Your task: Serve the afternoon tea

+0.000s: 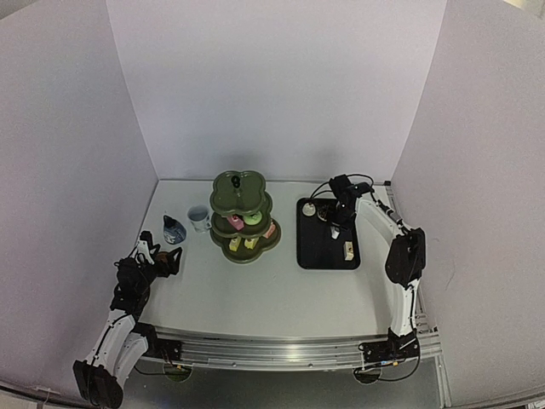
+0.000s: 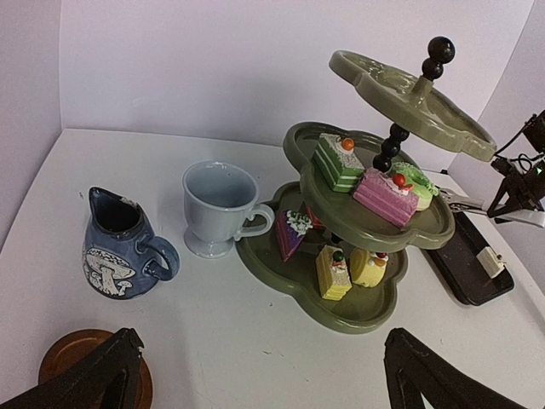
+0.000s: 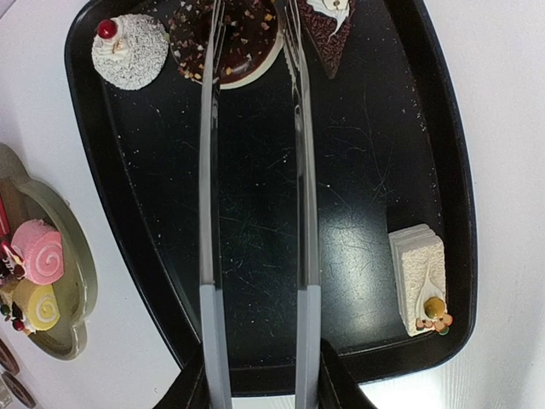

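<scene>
The dark green three-tier stand (image 1: 245, 217) holds several small cakes (image 2: 385, 194) on its middle and bottom tiers; its top tier is bare. The white cup (image 2: 218, 207) and the blue jug (image 2: 117, 247) stand to its left. My left gripper (image 2: 260, 379) is open and empty, low by the table's left edge, with a brown coaster (image 2: 72, 358) under its left finger. My right gripper (image 3: 260, 383) is shut on the metal tongs (image 3: 209, 213). Their arms are spread and reach over the chocolate doughnut (image 3: 243, 38) on the black tray (image 3: 366, 170).
The tray also holds a white coconut cake with a cherry (image 3: 128, 51), a chocolate slice (image 3: 328, 30) and a white slice (image 3: 421, 277). The stand's edge (image 3: 60, 256) lies just left of the tray. White walls close in the back and both sides.
</scene>
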Robot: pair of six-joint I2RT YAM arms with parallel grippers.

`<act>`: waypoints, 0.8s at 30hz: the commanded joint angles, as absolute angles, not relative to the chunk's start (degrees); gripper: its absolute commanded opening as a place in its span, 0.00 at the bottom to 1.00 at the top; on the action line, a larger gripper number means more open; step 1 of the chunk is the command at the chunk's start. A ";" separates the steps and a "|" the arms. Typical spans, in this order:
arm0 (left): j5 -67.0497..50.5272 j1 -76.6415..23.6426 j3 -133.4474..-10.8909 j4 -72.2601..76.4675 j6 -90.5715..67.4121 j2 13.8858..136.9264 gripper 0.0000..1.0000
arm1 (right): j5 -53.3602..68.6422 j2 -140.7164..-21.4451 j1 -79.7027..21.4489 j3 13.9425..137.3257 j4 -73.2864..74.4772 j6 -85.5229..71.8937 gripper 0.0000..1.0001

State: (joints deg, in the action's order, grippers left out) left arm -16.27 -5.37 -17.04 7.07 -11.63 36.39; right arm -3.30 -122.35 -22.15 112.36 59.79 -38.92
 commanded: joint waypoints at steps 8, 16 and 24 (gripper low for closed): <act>-16.26 -5.61 -16.52 9.07 -11.69 35.95 1.00 | -1.19 -122.95 -22.15 112.78 59.15 -38.53 0.24; -16.20 -5.62 -16.52 8.97 -11.69 35.74 1.00 | -1.05 -122.26 -22.10 112.02 59.15 -37.76 0.06; -16.17 -5.57 -16.50 9.09 -11.69 35.65 1.00 | -1.77 -117.05 -22.15 112.40 59.13 -36.10 0.00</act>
State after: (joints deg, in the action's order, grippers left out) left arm -16.25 -5.37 -16.34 7.07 -11.85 36.27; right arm -1.48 -122.60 -22.15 112.05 59.57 -37.60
